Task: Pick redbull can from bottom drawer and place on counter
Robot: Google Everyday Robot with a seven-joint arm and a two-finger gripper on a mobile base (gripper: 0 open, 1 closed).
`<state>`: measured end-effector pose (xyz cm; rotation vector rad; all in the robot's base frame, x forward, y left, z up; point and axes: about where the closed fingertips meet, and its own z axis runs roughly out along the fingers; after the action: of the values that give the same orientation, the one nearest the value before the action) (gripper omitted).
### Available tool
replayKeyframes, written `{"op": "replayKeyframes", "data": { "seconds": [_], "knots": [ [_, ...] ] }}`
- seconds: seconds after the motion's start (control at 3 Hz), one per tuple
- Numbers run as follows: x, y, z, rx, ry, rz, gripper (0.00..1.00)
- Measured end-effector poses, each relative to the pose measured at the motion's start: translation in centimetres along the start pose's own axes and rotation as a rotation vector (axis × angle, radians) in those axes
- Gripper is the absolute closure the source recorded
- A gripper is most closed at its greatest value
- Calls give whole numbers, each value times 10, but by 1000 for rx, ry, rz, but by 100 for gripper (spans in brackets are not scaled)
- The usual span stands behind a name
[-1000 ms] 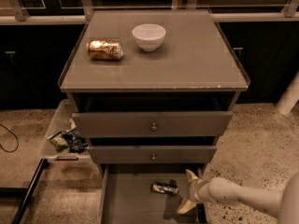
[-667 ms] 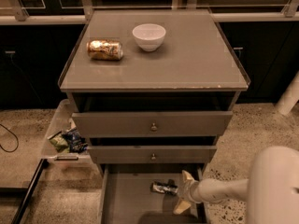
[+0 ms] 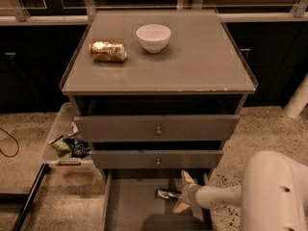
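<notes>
The redbull can (image 3: 167,194), slim, silver and dark blue, lies on its side on the floor of the open bottom drawer (image 3: 130,206). My gripper (image 3: 182,193) reaches in from the right and is open, one finger (image 3: 186,178) above the can's right end and one below. The fingers flank the can's right end; I cannot tell whether they touch it. The counter (image 3: 192,61) is the glossy grey-brown top of the cabinet, above the two upper drawers.
A gold can (image 3: 108,51) lies on its side on the counter's left, next to a white bowl (image 3: 153,37). A clear bin (image 3: 67,143) with wrappers stands left of the cabinet. My arm's white housing (image 3: 274,191) fills the lower right.
My gripper has moved left and down toward the can, and its fingers now bracket the can's right end. My arm's housing has come into the lower right.
</notes>
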<state>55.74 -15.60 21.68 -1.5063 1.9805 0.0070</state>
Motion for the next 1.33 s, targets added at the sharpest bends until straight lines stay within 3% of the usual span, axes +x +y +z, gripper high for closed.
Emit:
{"op": "replayKeyframes", "data": {
  "seconds": [0.33,0.67,1.0,1.33],
  "knots": [
    [6,1,16,24,-94,-19,0],
    [50,-23,3,117,-183,-5,0],
    [50,-23,3,116,-182,-5,0],
    [48,-17,12,62,-180,6,0]
  ]
}}
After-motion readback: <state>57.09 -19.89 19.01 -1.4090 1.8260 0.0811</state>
